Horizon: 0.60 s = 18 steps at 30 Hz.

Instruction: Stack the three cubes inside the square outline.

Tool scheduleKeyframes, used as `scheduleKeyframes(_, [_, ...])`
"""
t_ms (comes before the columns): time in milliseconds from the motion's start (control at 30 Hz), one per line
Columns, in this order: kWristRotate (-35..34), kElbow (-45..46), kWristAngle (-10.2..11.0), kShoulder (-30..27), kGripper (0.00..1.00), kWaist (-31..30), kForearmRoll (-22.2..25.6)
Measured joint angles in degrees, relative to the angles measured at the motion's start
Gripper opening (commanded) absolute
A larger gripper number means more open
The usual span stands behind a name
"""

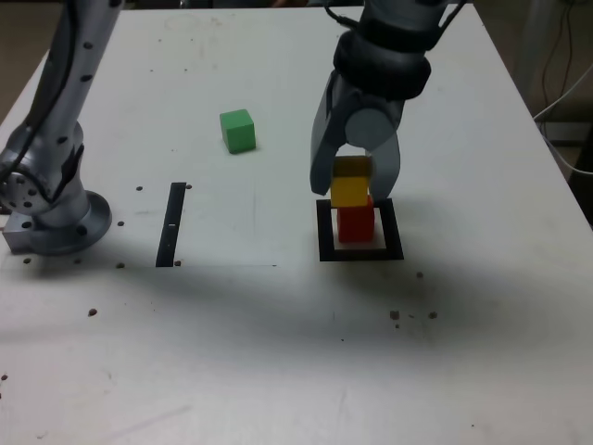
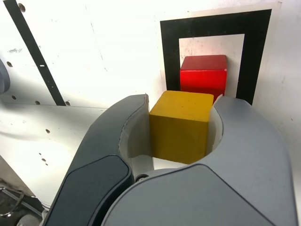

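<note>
Three cubes of equal size, matte and sharp-edged, are on or above the white table (image 1: 278, 352). The red cube (image 1: 355, 223) sits inside the square outline (image 1: 360, 251), a flat, thick black border around a white centre. In the wrist view the red cube lies toward one side of the white centre, with its faces roughly parallel to the border. The yellow cube (image 1: 350, 190) is just above the red cube, its lower edge at or touching the red top; contact cannot be confirmed. The yellow cube's faces run nearly square to the red cube's. The gripper (image 1: 354, 190) points downward, and its smooth, curved grey fingers (image 2: 244, 127) are closed against two opposite faces of the yellow cube, holding it. The green cube (image 1: 237, 130) rests alone on the table, well apart from the outline toward the exterior view's left, turned slightly out of line with the table edges. A narrow black straight strip (image 1: 172, 223) lies flat between the arm base (image 1: 56, 222) and the outline. Small dark specks dot the table surface.
</note>
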Motion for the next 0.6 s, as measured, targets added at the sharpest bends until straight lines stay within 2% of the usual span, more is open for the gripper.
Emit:
scheduleKeyframes(433, [0.4, -0.9, 0.2, 2.2, 0.34, 0.6, -0.6])
scheduleKeyframes(500, [0.6, -0.9, 0.3, 2.4, 0.41, 0.9, -0.6])
scheduleKeyframes(600, [1.2, -0.9, 0.3, 2.8, 0.63, 1.3, -0.8])
